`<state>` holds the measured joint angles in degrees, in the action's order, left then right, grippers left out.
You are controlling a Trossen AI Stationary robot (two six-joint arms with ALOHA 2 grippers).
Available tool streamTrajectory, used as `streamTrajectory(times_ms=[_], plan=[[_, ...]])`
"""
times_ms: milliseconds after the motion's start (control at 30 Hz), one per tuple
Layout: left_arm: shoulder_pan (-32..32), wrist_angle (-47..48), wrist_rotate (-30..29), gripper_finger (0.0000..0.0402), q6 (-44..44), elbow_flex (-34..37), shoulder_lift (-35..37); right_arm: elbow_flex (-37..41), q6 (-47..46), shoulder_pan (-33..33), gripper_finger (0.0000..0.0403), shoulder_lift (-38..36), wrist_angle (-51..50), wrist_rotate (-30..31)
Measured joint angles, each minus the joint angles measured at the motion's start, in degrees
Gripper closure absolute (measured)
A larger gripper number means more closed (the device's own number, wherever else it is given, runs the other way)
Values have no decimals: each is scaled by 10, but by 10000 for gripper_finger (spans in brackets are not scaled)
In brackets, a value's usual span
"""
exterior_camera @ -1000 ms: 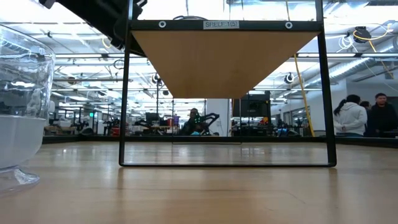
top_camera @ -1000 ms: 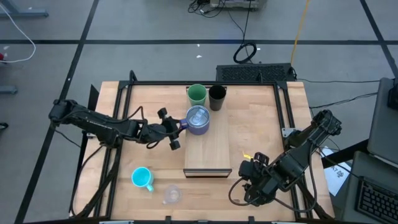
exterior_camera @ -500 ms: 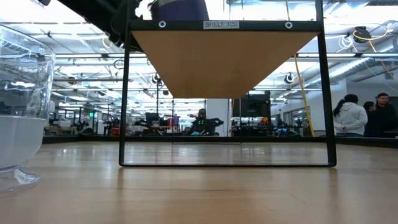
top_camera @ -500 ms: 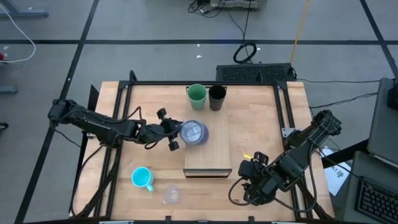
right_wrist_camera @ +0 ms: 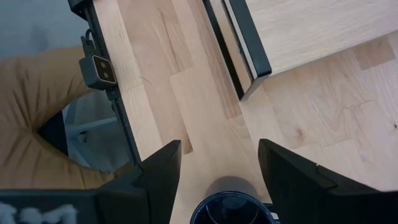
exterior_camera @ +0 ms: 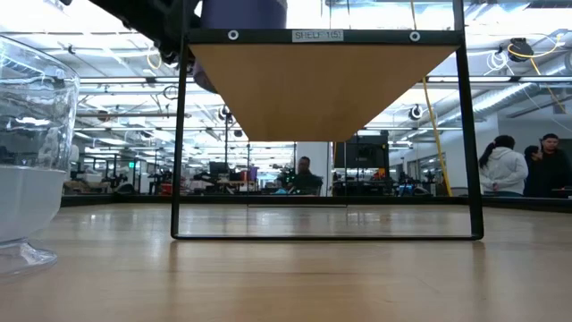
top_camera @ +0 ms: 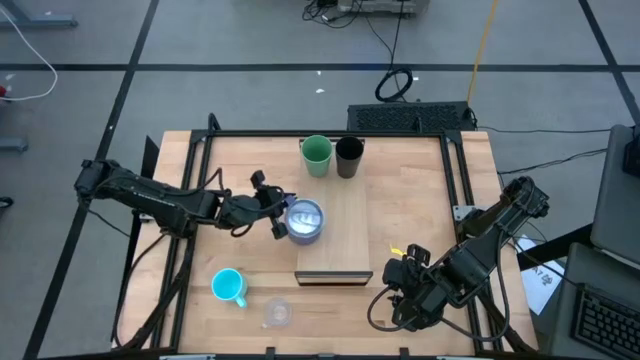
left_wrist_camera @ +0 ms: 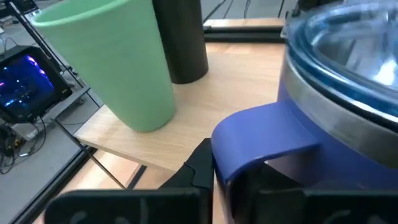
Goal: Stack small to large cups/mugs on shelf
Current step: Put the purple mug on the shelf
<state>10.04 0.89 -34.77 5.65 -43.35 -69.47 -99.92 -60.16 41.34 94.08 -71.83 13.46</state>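
The lavender-grey mug stands at the left edge of the light-wood shelf, partly past that edge, with my left gripper shut on its handle. A green cup and a slim black tumbler stand upright on the shelf's far end. The cyan mug and the clear glass stand on the table at the near left. My right gripper waits at the near right with the wide black mug on the table below its empty fingers. My left gripper pinches the mug's purple handle between its two fingers, coming level from the table's left. The mug is upright; in the low view its base shows at the shelf's top, but whether it rests there I cannot tell. My right gripper is empty, its two spread fingers above the wide black mug. The mug is upright with its mouth up, on the table. The gripper's fingers do not touch it.
The shelf stands on a black metal frame with room beneath it. The near half of the shelf is bare wood. People stand in the room behind the table, at the right of the low view.
My left gripper has shut on the lavender-grey mug's handle and risen a little. The mug has shifted a little toward the table's near edge, staying upright.
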Motion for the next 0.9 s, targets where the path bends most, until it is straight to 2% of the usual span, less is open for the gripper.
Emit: streamTrajectory(times_ms=[300, 633, 733, 900], plan=[[0, -21, -31, 385, 6, 0, 0, 0, 7, 0, 197, 0, 1, 10], [5, -40, -35, 394, 6, 0, 0, 0, 15, 0, 197, 0, 13, 113], [11, -51, -61, 394, 22, 1, 0, 0, 15, 0, 197, 0, 14, 145], [20, -65, -137, 394, 57, 1, 1, 0, 23, -1, 197, 0, 14, 209]])
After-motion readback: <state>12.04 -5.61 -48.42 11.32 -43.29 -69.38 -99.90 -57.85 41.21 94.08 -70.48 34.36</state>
